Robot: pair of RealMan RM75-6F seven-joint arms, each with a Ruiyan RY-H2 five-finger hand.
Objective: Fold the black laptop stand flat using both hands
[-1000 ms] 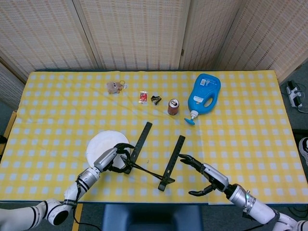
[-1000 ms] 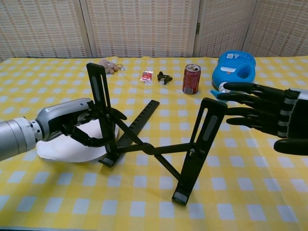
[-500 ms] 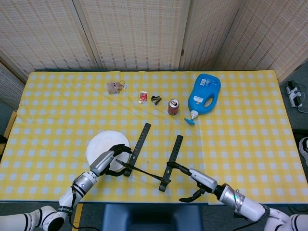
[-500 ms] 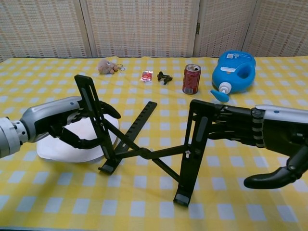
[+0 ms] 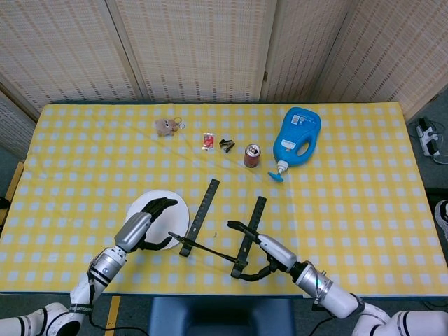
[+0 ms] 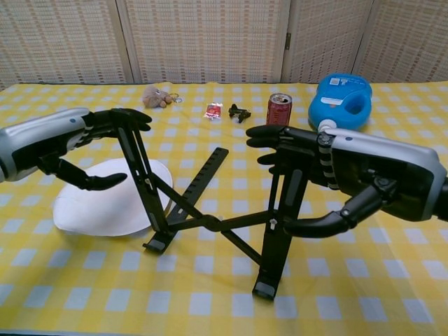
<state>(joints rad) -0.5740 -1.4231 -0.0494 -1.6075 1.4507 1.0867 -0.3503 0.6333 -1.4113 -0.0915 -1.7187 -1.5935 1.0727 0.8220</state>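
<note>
The black folding laptop stand of slotted bars and thin crossed links [image 6: 210, 210] stands unfolded on the yellow checked tablecloth [image 5: 350, 203], just beside a white round plate [image 5: 140, 210]. It looks light, rigid and hinged, likely to skid, so each upright bar is the sensible hold. The left hand [image 6: 66, 143] is spread beside the left bar gripping nothing; the right hand [image 6: 329, 168] curls around the right bar, though firm contact cannot be told.

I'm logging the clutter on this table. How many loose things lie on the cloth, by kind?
Laptop stand: 1
White plate: 1
Soda can: 1
Blue detergent bottle: 1
Plush keychain: 1
Red packet: 1
Black clip: 1
Total: 7
</note>
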